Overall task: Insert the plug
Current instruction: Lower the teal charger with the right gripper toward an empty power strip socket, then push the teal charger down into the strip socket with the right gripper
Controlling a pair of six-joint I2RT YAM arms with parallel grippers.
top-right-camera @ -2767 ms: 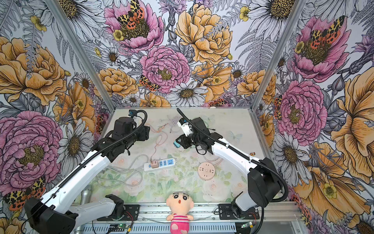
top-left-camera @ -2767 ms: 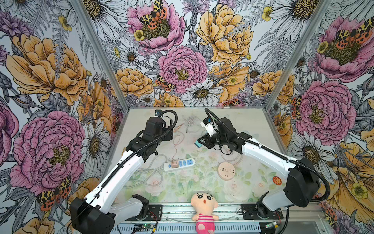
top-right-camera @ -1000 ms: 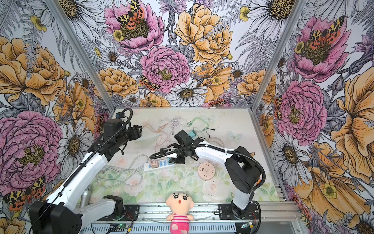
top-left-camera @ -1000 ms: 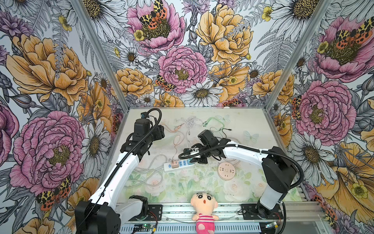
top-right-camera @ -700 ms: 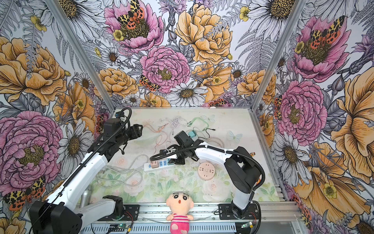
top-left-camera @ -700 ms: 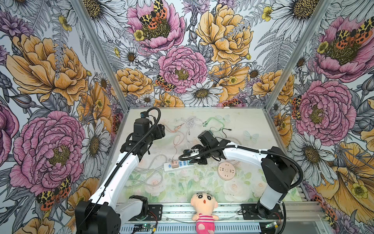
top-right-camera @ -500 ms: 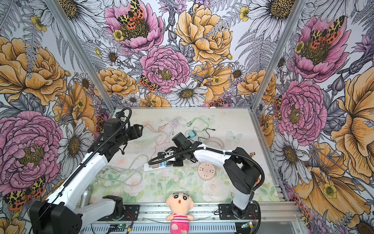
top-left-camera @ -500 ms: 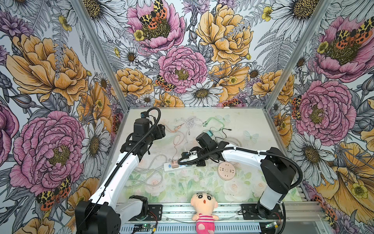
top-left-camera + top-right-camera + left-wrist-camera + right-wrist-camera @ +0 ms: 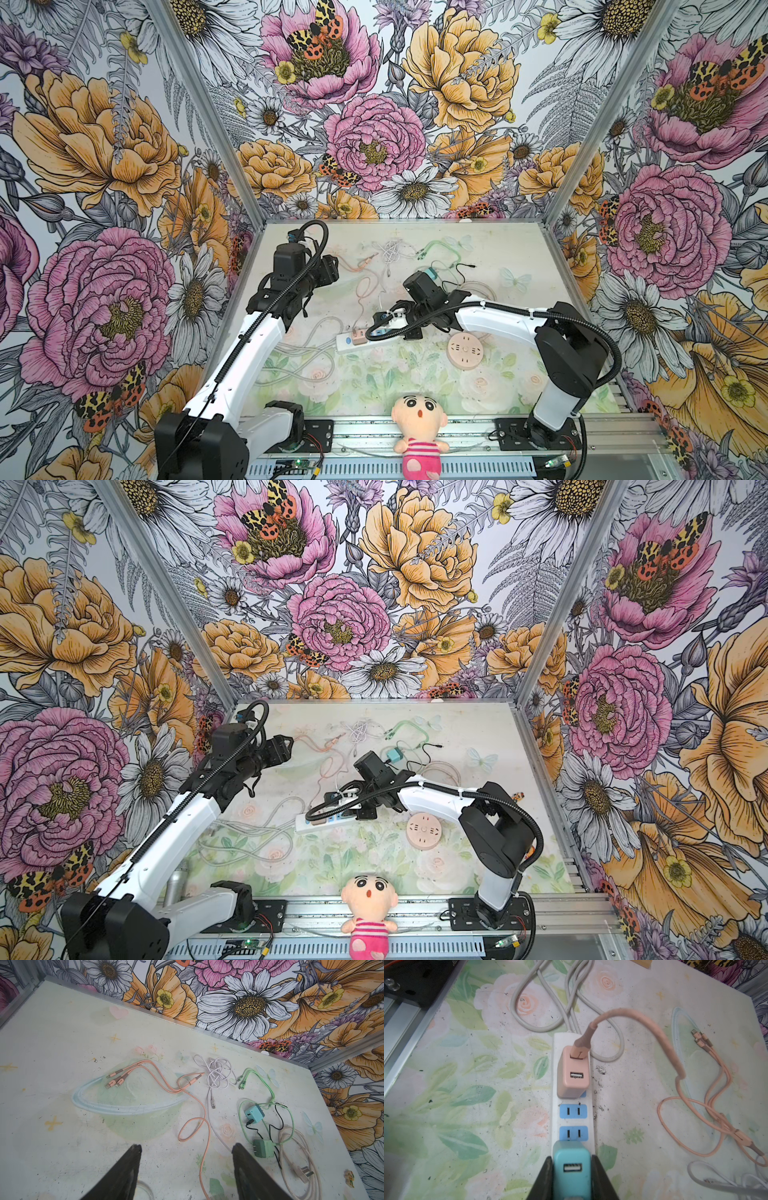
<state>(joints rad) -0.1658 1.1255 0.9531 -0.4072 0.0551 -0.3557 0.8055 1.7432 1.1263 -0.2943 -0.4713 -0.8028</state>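
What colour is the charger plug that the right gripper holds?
Teal. The charger plug shows best in the right wrist view.

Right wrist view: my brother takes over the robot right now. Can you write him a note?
Right gripper: shut on the turquoise square USB charger, at the end of the white plastic power strip; whether it is seated cannot be seen.
Left gripper: open, empty, above the table.
Done: pink square charger is plugged into the strip.
Left: push the turquoise charger home, then release.

Right gripper point(image 9: 340, 803), seemingly over power strip point(image 9: 307, 825)
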